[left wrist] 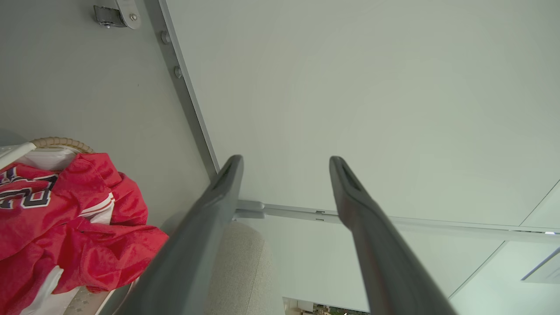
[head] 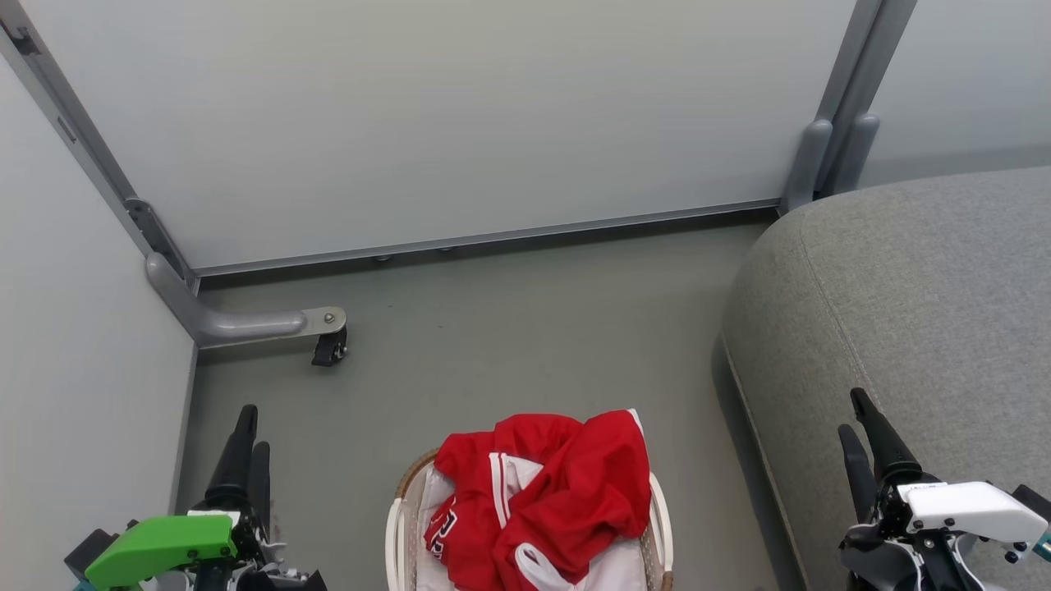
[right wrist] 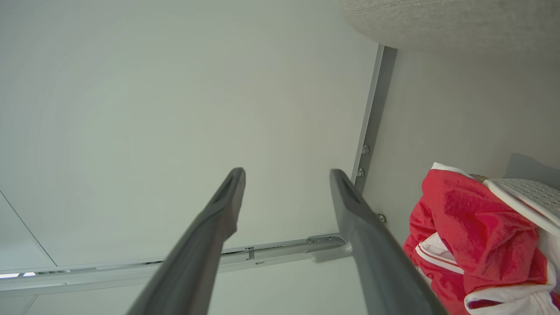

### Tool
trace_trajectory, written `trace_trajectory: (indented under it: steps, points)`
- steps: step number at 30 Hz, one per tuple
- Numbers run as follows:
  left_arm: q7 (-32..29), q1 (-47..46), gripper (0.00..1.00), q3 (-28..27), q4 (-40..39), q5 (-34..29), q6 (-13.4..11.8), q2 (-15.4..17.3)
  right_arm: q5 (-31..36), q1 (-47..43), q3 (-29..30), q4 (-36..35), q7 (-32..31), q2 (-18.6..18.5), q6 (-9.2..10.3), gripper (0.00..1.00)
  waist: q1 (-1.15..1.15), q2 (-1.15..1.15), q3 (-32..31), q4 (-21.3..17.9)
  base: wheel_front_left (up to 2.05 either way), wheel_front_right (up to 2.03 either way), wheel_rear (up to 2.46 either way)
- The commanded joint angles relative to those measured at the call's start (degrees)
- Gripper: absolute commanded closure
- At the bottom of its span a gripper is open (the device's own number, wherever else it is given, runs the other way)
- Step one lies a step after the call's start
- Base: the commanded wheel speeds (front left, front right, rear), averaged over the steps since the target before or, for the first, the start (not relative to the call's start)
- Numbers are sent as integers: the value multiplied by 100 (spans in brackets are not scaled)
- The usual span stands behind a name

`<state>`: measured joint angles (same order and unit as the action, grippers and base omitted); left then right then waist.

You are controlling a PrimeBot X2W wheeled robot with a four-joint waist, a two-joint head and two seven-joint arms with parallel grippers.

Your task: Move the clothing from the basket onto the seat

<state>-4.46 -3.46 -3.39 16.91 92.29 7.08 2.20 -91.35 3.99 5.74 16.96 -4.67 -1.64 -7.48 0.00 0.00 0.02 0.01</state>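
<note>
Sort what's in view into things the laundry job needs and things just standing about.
For the job: red clothing; basket holding it; grey seat to its right; left end effector and right end effector, both open.
Just standing about: white partition panels; grey panel foot with its caster; floor.

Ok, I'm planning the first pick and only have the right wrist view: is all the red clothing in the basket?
Observer: Head view says yes: the red clothing is heaped in the basket, on the floor left of the sofa.
Operator: And the left end effector?
Observer: Open and empty, left of the basket.
Operator: And mine?
Observer: The right end effector shows open against the sofa, right of the basket.
</note>
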Motion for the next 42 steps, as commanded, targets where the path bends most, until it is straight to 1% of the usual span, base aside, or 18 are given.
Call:
trace_trajectory:
  steps: [1, 6, 10, 18, 22, 25, 30, 38, 42]
  points:
    - [60, -55, 0, 66, -122, -73, 10, 20, 108, 10, -4, -104, 72, -47, 0, 0, 0, 0, -2, 0, 0, 0, 0]
    - [191, -40, 0, 191, -164, -260, 13, 24, 467, -9, 64, -114, 204, -54, 0, 0, 0, 0, -8, 0, 0, 0, 0]
    - [292, -57, 0, 295, -212, -619, 15, 27, 925, -9, 140, -246, 306, -59, 0, 0, 0, 0, -9, 3, 0, 0, 0]
    - [482, -147, 0, 397, -377, -1519, 14, 34, 2239, -34, 189, -609, 499, -69, 0, 0, 0, 0, -6, 11, 0, 0, 0]
    - [578, -210, 0, 461, -487, -2124, -43, 37, 2814, -59, 155, -757, 593, -74, -1, 0, 0, 0, -3, 15, 0, 0, 0]
    - [639, -224, 0, 554, -572, -2560, -66, 39, 3175, -87, 144, -827, 656, -78, -1, 0, 0, 0, -2, 19, 0, 0, 0]
    - [745, -193, 0, 678, -636, -3096, -143, 43, 3795, -145, 89, -881, 763, -83, -1, 0, 0, 0, -3, 28, 0, 0, 0]
    - [899, -96, 0, 784, -604, -3832, -236, 49, 4647, -203, 44, -833, 916, -89, -1, 0, 0, 0, -11, 44, 0, 0, 0]
    - [974, -38, 0, 825, -516, -4222, -232, 51, 5024, -242, 36, -783, 994, -92, -1, 0, 0, 0, -15, 57, 0, 0, 0]
